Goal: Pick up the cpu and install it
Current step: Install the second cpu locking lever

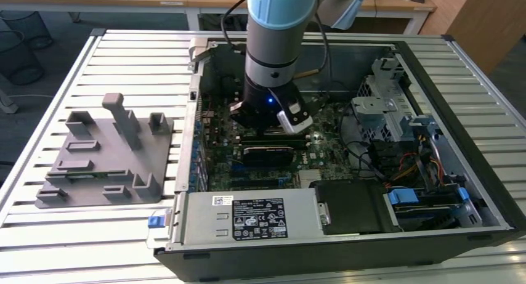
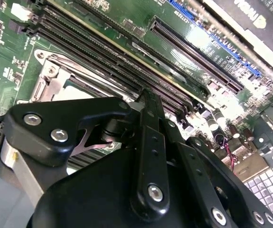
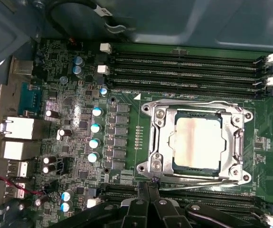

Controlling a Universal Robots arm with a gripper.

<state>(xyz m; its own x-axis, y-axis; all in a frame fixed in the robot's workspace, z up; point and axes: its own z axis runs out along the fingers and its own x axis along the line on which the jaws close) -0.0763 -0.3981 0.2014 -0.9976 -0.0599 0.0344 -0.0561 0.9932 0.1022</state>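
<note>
Cpu (image 3: 196, 142) (silvery, square) seated in metal-framed socket (image 3: 155, 142), black gripper (image 3: 148, 190) closed, empty

Robotics lab or workshop, open computer case (image 1: 345, 235) on slatted metal table (image 1: 123, 56), desks (image 1: 164, 0) behind

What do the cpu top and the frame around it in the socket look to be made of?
The cpu: top looks like brushed metal, pale silvery with a soft glare. The socket frame looks like bright plated steel; it shines and has screws at its corners.
</note>
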